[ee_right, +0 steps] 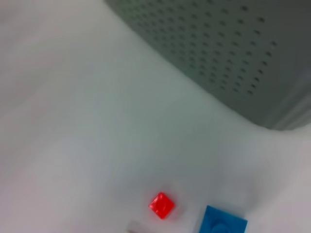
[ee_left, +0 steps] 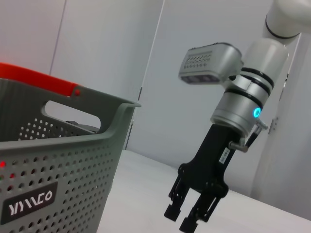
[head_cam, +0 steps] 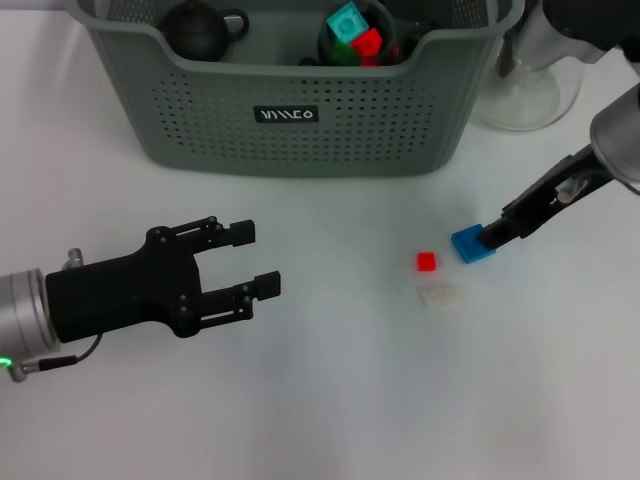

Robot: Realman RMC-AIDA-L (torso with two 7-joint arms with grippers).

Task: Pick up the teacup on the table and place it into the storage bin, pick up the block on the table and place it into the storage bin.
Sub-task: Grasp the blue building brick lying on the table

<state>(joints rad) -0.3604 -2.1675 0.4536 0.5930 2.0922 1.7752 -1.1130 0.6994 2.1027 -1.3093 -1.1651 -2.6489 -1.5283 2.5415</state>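
The right gripper point(head_cam: 492, 238) sits at the blue block point(head_cam: 471, 244) on the table point(head_cam: 330, 400), fingers part open above it; it should seat squarely on the hard, studded plastic before lifting toward the perforated grey-green bin point(head_cam: 300, 110). The left gripper point(head_cam: 255, 262) hovers apart, fingers wide, empty.

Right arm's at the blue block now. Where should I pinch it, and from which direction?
Pinch the blue block across its two flat side faces, coming straight down from above. It lies flat on the table, so only the sides offer grip. The right gripper is already at its right edge; the red block sits apart on the left, leaving room.
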